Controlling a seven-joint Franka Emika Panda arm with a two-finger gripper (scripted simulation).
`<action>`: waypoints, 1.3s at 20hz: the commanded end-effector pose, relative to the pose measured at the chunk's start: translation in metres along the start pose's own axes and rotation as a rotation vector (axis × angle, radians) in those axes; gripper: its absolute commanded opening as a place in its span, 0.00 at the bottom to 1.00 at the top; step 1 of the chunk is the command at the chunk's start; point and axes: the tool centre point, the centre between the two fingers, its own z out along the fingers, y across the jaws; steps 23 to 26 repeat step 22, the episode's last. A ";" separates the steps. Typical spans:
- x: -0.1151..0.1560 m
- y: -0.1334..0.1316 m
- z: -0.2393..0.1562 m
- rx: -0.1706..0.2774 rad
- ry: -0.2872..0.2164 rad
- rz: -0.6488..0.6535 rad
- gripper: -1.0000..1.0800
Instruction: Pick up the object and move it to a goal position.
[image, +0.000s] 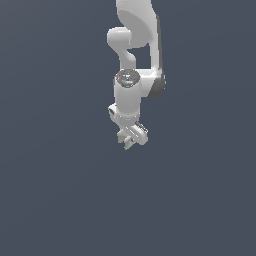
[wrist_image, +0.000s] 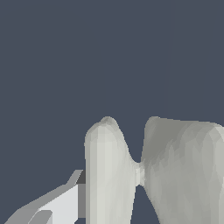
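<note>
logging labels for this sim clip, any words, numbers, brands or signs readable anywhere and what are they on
There is no text to read in either view.
Arm: plain white shell, no brand or number.
Hand: plain, no marking.
Off-white object: bare surface in the wrist view, no label.
Background: flat dark blue-grey, no signs.

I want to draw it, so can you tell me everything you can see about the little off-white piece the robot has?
The off-white piece looks like two rounded, chalky slabs joined by a thin neck in the middle. In the wrist view it fills the frame close up, with one gripper finger right beside it. In the exterior view it is a tiny pale bit at the gripper, seemingly held above the plain dark ground.
</note>
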 end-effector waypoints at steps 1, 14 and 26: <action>-0.019 0.006 -0.009 0.001 0.000 0.000 0.00; -0.091 0.028 -0.045 0.000 0.002 0.000 0.00; -0.103 0.032 -0.052 -0.001 0.002 0.001 0.00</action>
